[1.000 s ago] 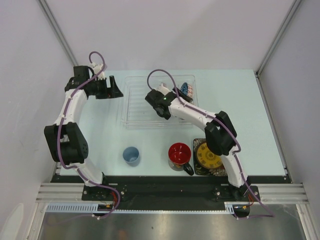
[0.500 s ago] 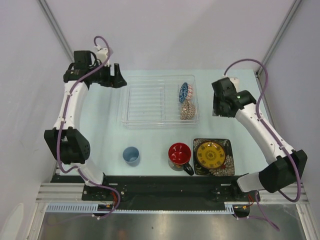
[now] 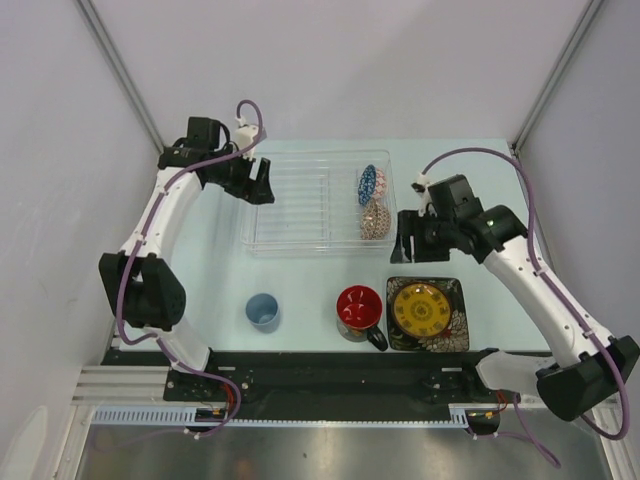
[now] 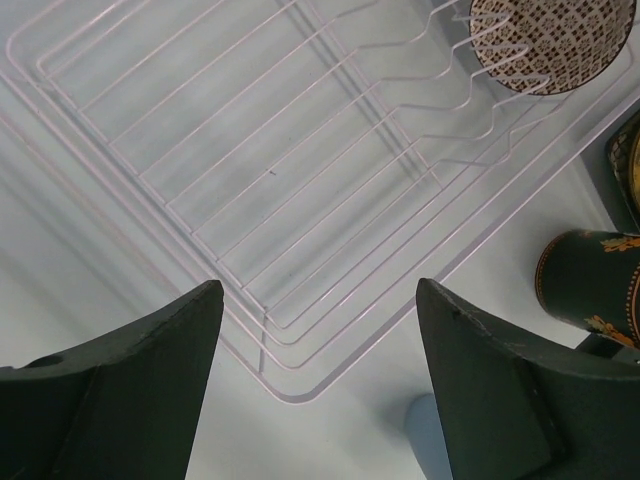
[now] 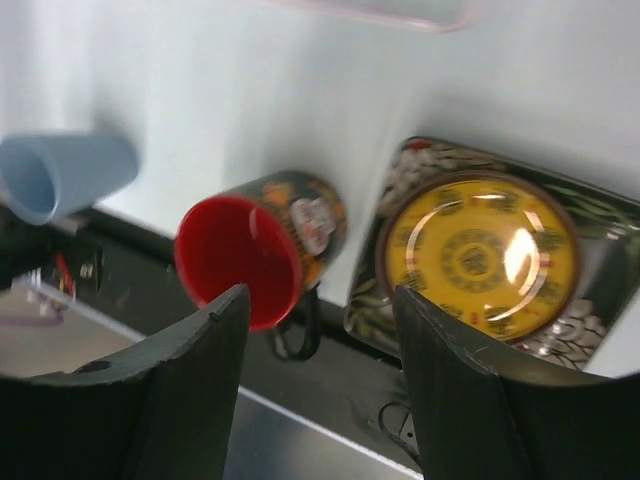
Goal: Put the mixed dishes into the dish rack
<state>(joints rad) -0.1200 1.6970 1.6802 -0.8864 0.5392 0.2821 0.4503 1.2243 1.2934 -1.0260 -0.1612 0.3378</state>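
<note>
The table (image 3: 200,265) is a pale blue-green surface, closed in by plain light walls (image 3: 60,150) on the left, far and right sides. A black strip and a metal rail (image 3: 130,385) run along its near edge.

The left gripper (image 4: 320,298) hangs over the far left corner of the dish rack (image 3: 300,243), its fingers wide apart with nothing between them. Near the front stands the small cup (image 3: 262,311), upright. The rack lies in the middle of the table. In its right part the blue bowl (image 3: 368,184) and the beige bowl (image 3: 376,218) stand on edge, one beside the other.

In front of the rack is the mug (image 3: 359,307), and just beside it the yellow plate (image 3: 418,310) lies on the square plate (image 3: 455,338). The right gripper (image 5: 320,300) hovers right of the rack, above these plates, fingers spread and empty.
</note>
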